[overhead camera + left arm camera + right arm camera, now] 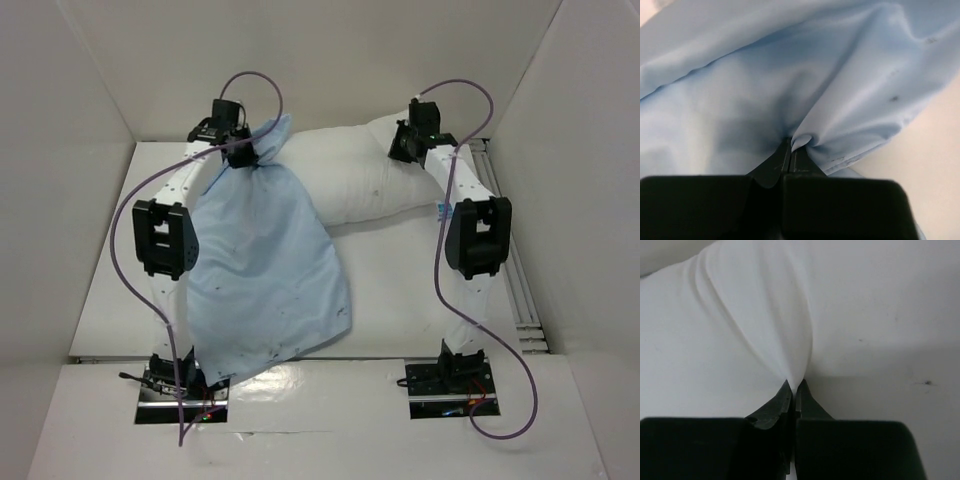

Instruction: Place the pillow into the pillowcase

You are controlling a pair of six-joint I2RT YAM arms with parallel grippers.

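While clamped tight on bunched top of pillowcase (262, 262), upper left of frame: left gripper (240, 152). Right gripper (405, 142), upper right, pinched closed on fold of pillow (345, 182). Pillow long axis left-right across far table (100, 290), left end just behind pillowcase. Pillowcase long axis top-to-bottom; mouth not discernible.

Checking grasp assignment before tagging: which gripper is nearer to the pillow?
Right. The right gripper is shut on a pinch of the pillow near its right end; the left gripper is off the opposite end, shut on the pillowcase.
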